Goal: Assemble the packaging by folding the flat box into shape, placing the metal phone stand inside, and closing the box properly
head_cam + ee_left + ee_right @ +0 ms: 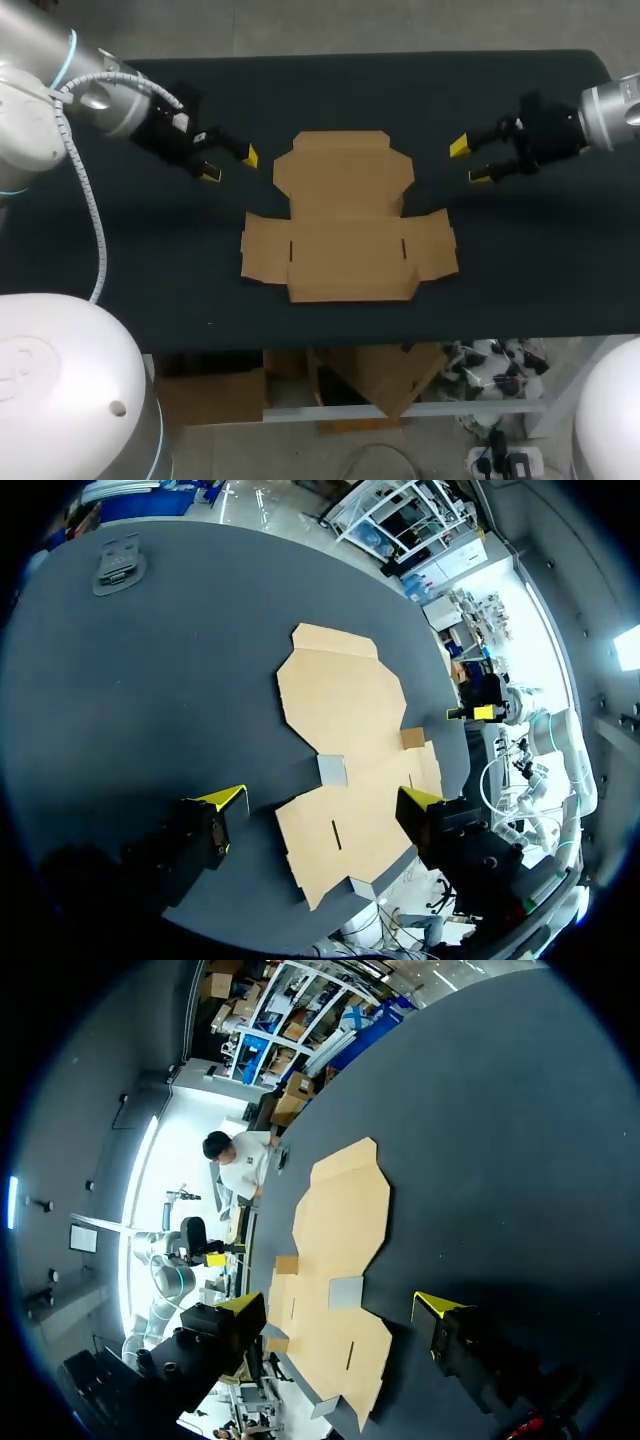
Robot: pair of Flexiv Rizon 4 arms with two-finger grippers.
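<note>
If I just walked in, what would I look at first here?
The flat brown cardboard box, lying unfolded in the middle of the black table. Then the yellow fingertips: the left hand and right hand are open and empty, one on each side of it.

The left arm (45,95) comes in from the left side, and the left pincer (230,165) points toward the middle with its yellow-tipped fingers spread wide. The right arm (612,112) comes in from the right side, and the right pincer (470,162) faces inward, its fingers likewise spread apart.
</note>
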